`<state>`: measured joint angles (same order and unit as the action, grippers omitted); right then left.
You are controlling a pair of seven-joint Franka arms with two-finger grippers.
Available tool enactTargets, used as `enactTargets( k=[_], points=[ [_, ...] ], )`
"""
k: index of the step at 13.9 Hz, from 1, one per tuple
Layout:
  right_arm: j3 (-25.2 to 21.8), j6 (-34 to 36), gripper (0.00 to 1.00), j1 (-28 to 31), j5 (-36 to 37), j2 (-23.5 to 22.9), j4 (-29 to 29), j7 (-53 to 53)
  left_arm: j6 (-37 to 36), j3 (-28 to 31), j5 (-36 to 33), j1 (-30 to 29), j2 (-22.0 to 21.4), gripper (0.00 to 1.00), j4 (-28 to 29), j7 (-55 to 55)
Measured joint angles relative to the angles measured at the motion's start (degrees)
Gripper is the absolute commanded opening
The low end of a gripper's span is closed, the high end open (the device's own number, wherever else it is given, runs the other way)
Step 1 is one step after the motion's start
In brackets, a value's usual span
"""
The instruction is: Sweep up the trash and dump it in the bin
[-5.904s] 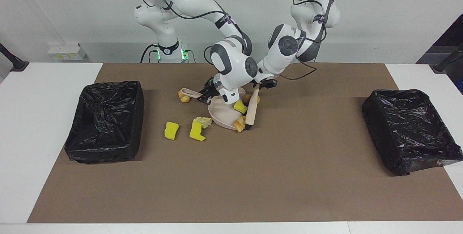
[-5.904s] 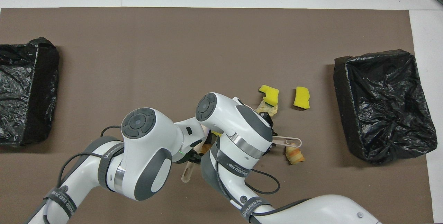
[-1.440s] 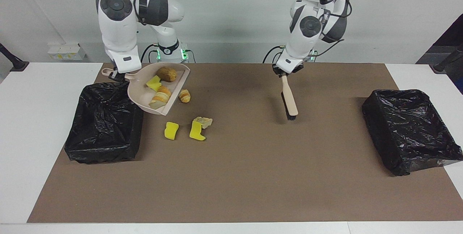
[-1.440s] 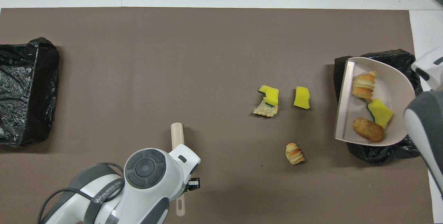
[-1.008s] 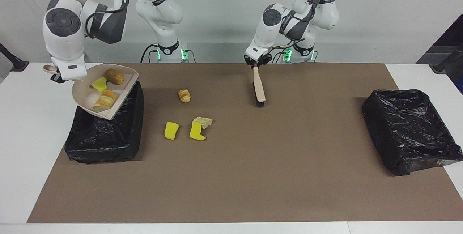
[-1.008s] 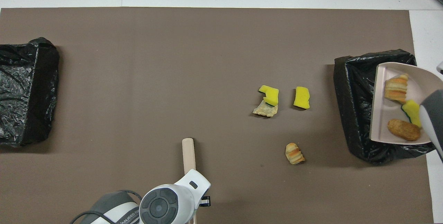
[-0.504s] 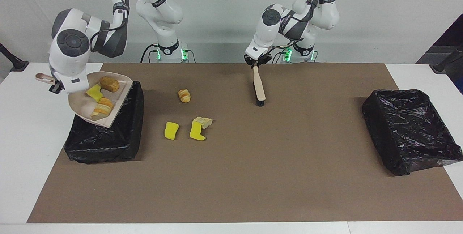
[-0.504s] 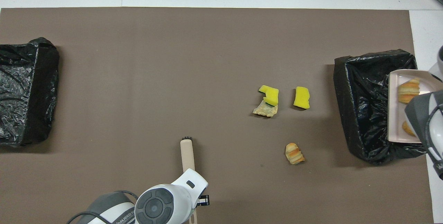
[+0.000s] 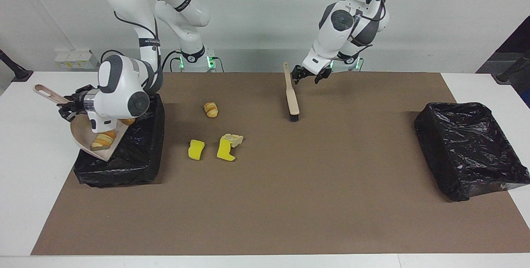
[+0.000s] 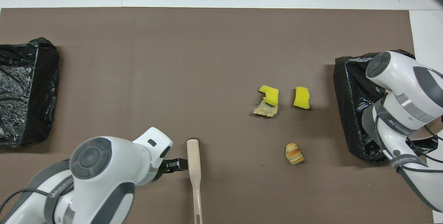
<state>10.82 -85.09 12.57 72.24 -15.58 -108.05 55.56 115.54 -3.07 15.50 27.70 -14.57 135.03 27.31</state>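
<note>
My right gripper (image 9: 67, 108) is shut on the handle of the beige dustpan (image 9: 84, 136), which is tipped steeply over the black bin (image 9: 132, 164) at the right arm's end of the table. A croissant lump (image 9: 103, 139) and a brown lump (image 9: 128, 121) of trash show in the pan. On the mat lie a croissant (image 9: 211, 109), a yellow sponge (image 9: 196, 149), and another yellow sponge (image 9: 225, 150) touching a tan crust (image 9: 232, 138). The brush (image 9: 291, 94) has its bristles on the mat. My left gripper (image 9: 308, 75) is open beside its handle and touches nothing.
A second black-lined bin (image 9: 468, 148) sits at the left arm's end of the table. The brown mat (image 9: 290, 201) covers most of the white table. In the overhead view the right arm hides most of the dustpan and part of the bin (image 10: 353, 113).
My left gripper has opened, let go of the brush and moved aside. My right arm has tipped the dustpan more steeply over the bin; the yellow sponge no longer shows in it.
</note>
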Motion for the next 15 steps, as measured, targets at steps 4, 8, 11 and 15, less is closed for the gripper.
enactTargets(
  k=[4, 8, 11, 15],
  points=[
    [0.1, 5.2, 0.0, -5.4, 1.8, 0.1, 0.2, -0.5, -3.8, 0.1, -6.2, -7.2, 5.6, 1.0, -10.0, -2.6],
    [0.1, 9.8, 0.0, -9.5, 7.4, 0.3, 0.4, -0.8, -5.7, 0.3, -9.2, -17.0, 7.4, 1.0, -16.7, -11.1],
    [0.1, 12.8, 0.0, -10.1, 12.1, 0.4, 0.4, -0.8, -11.5, 0.5, -12.0, -23.2, 7.3, 1.0, -22.6, -19.8],
    [0.1, 16.6, 0.0, -10.9, 15.9, 0.5, 0.4, -0.8, -20.0, 0.4, -14.5, -27.2, 7.6, 1.0, -29.8, -25.4]
  ],
)
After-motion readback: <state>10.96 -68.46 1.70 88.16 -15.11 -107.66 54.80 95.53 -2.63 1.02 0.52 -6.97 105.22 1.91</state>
